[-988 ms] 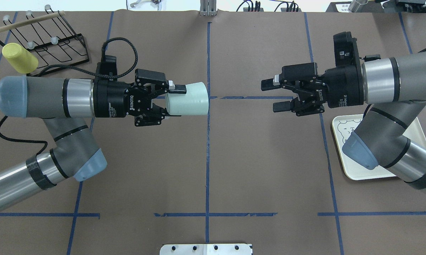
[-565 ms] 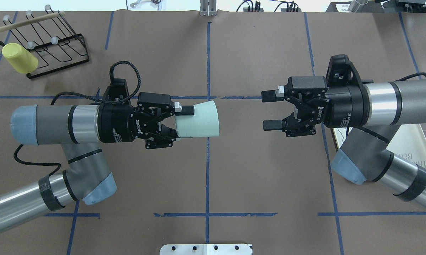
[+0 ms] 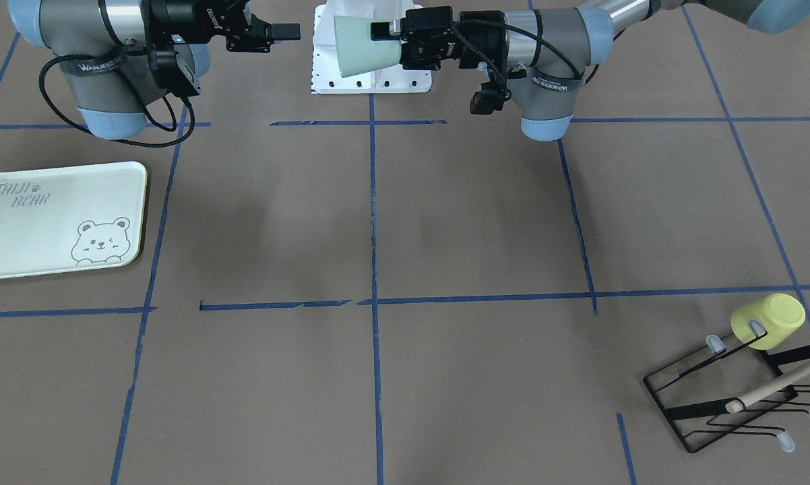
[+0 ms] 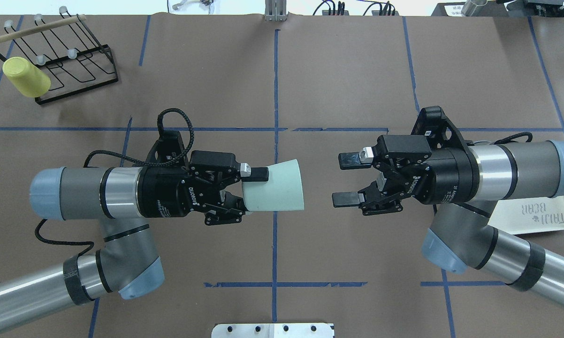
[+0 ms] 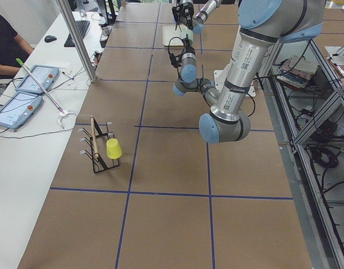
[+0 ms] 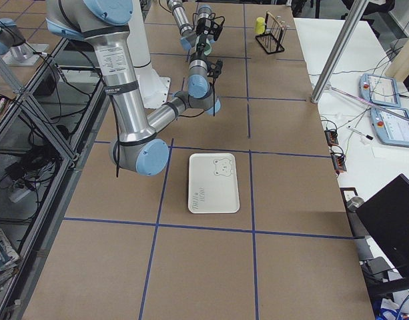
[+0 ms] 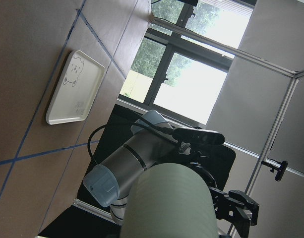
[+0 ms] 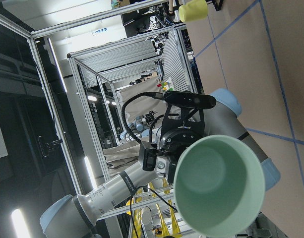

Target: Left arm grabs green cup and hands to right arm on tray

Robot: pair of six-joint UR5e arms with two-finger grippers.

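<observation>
The pale mint-green cup is held sideways in the air over the table's middle line, gripped at its base by my shut left gripper. Its open mouth points at my right gripper, which is open and empty, a short gap from the rim. The right wrist view looks straight into the cup's darker green inside. The front view shows the cup between the two grippers near the robot's base. The cream-green bear tray lies flat on the right, partly hidden under the right arm, and shows whole in the front view.
A yellow-green cup hangs on a black wire rack at the far left corner. A white base plate sits at the near middle edge. Blue tape lines cross the brown table cover.
Both arms have moved back toward the robot's base. The left gripper carried the cup a little to the right, the right gripper came closer, and the gap between them has narrowed.
</observation>
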